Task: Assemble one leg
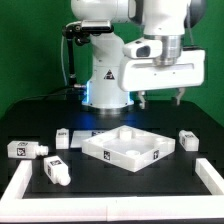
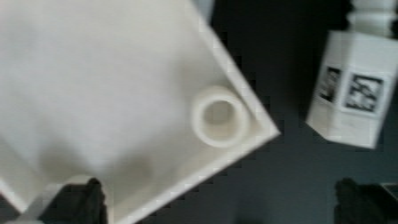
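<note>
A white raised border (image 1: 20, 186) crosses the whole bottom of the exterior view, closest to the camera. Just behind it, one leg (image 1: 55, 170) lies on the black table (image 1: 110, 188). Two more legs (image 1: 25, 149) (image 1: 62, 137) lie at middle left. The fourth leg (image 1: 187, 140) sits at middle right, near the square white tabletop (image 1: 125, 150) in the centre but not touching it.

The arm (image 1: 165, 20) drops in from the upper right, its wrist pointing straight down. The gripper (image 1: 160, 100) hangs above the tabletop's right side, clear of it. Its fingers are spread apart with nothing between them.

The wrist view shows both dark fingertips (image 2: 80, 197) wide apart, the left over the tabletop's edge near a corner and the right over bare table, with a tagged leg (image 2: 356, 90) lying just beside that corner.
</note>
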You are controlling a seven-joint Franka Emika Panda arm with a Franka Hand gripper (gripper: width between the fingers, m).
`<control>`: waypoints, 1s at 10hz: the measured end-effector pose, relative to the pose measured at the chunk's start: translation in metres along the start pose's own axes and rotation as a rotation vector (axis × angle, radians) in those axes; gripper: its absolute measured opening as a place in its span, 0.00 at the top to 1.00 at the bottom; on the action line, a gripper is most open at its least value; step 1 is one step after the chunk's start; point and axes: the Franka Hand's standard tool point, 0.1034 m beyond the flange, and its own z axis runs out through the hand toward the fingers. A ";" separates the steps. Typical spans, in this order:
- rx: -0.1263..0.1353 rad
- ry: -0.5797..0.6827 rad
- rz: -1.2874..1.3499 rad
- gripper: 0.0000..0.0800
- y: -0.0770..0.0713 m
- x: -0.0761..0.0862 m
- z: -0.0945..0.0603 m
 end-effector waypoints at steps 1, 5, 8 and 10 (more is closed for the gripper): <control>-0.005 0.011 -0.071 0.19 0.022 -0.002 -0.006; -0.016 0.054 -0.418 0.19 0.081 0.000 0.016; -0.014 0.056 -0.401 0.19 0.075 0.001 0.014; -0.016 0.054 -0.401 0.19 0.076 0.001 0.017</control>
